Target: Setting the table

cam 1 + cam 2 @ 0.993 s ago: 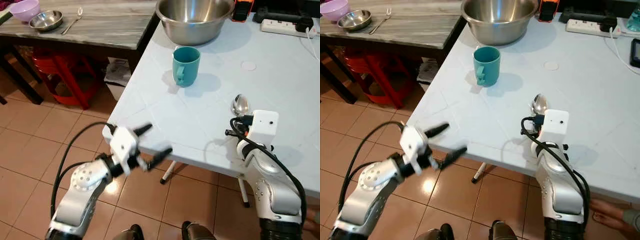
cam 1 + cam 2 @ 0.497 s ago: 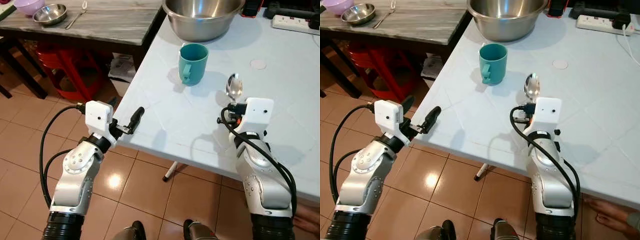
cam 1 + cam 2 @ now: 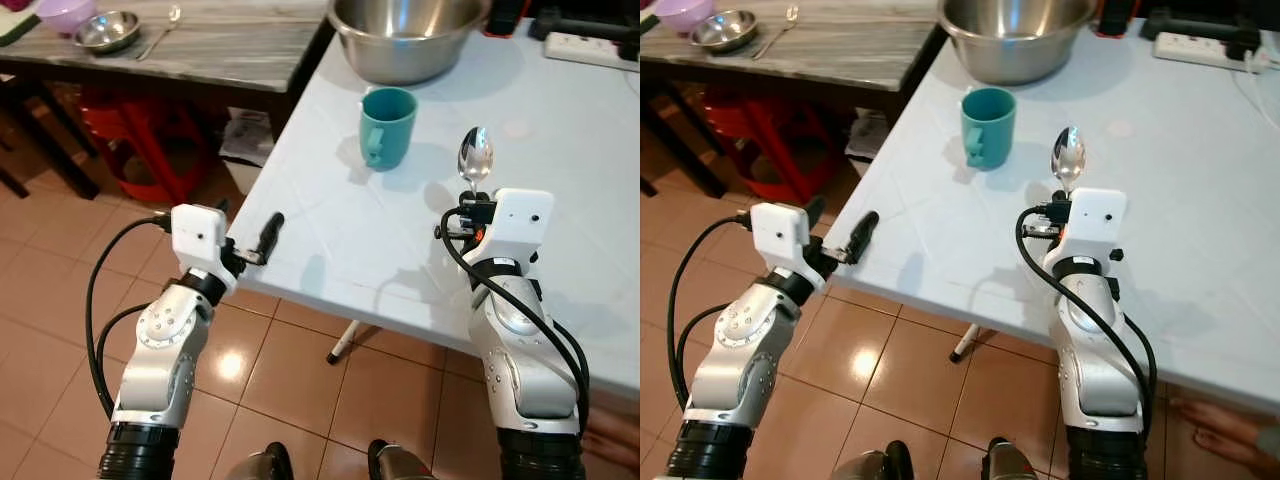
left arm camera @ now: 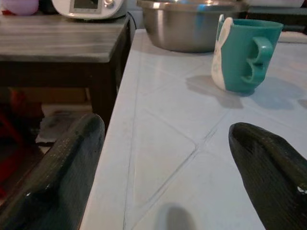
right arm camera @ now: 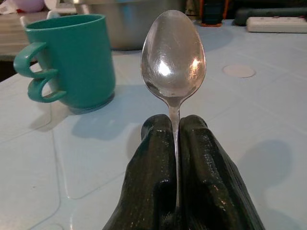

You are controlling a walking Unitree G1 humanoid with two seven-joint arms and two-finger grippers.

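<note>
A broad pale-blue table (image 3: pixel 560 190) with a smooth, faintly glossy top scored into tile-like squares takes up most of the scene, standing on a floor of shiny terracotta tiles (image 3: pixel 60 300). Beside it, on the robot's left, stands a darker table with a grey wood-grain top (image 3: pixel 220 40).

At the far edge of the pale table sits a large round bowl of brushed stainless steel (image 3: pixel 408 35), and near it, toward the robot, a teal plastic mug with a double-loop handle (image 3: pixel 388 127), upright. A white power strip (image 3: pixel 592 48) lies at the far right.

The right gripper (image 5: pixel 175 132), its two ribbed black fingers (image 5: pixel 153 172) pressed tight together, pinches the thin handle of a polished metal spoon (image 3: pixel 475 157). The oval spoon bowl juts out beyond the fingertips above the pale tabletop, just right of the mug, and casts a shadow there.

The left gripper (image 3: pixel 255 240) hovers at the near left edge of the pale table, its rounded matte fingers (image 4: pixel 62 167) spread wide with nothing between them.

On the wood-grain table rest a lilac plastic bowl (image 3: pixel 67 13), a small shallow steel dish (image 3: pixel 107 30) and a slim piece of metal cutlery (image 3: pixel 158 32).
</note>
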